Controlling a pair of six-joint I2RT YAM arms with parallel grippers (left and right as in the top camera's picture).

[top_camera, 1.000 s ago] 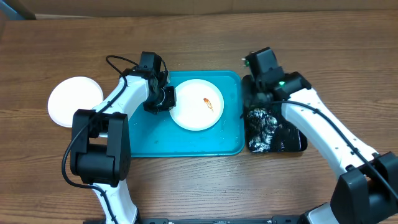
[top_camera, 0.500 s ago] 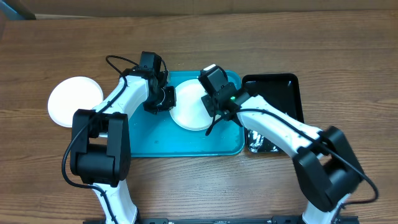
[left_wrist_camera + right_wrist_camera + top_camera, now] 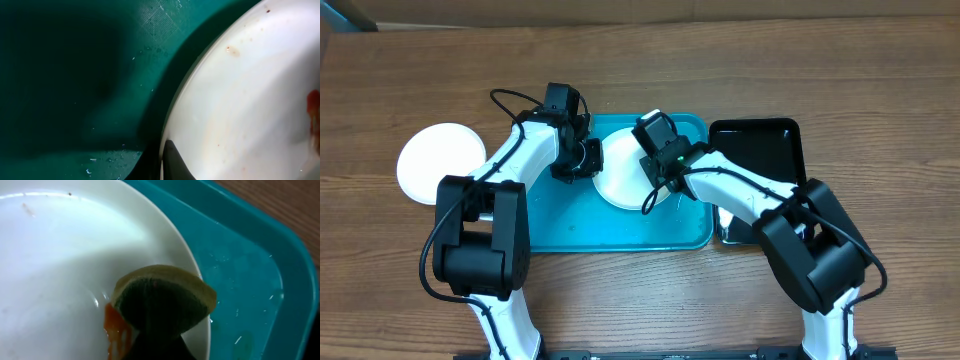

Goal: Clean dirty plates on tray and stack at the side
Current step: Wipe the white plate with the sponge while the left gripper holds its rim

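**A:** Plate (image 3: 618, 176), white, one item. It lies flat in the upper middle of the turquoise tray (image 3: 570, 228). An orange smear (image 3: 116, 330) sits close to its right rim and is not yet wiped off. What are the hazards?

**B:** Three, all judged likely rather than certain.
- The sponge (image 3: 162, 302) meets the smear near the rim, so an outward stroke could push sauce over the edge onto the wet tray.
- Pressing down so near the rim could tip or skate the plate if nothing braces the far side.
- The sponge looks pinched at one end only, so a hard drag could pull it loose.

**A:** And the claws?

**B:** The right gripper (image 3: 156, 349) is closed on the sponge, which is bunched between its fingers with the soft face against the plate. The left gripper (image 3: 582, 158) is at the plate's left edge. One dark fingertip (image 3: 172, 160) lies over the rim and the other is on its outer side, so it seems to clamp the plate.

**A:** Any other stock?

**B:** A second white plate (image 3: 440, 163) rests on the table, well apart to the left. A black tray (image 3: 760, 140) stands just beside the turquoise one.
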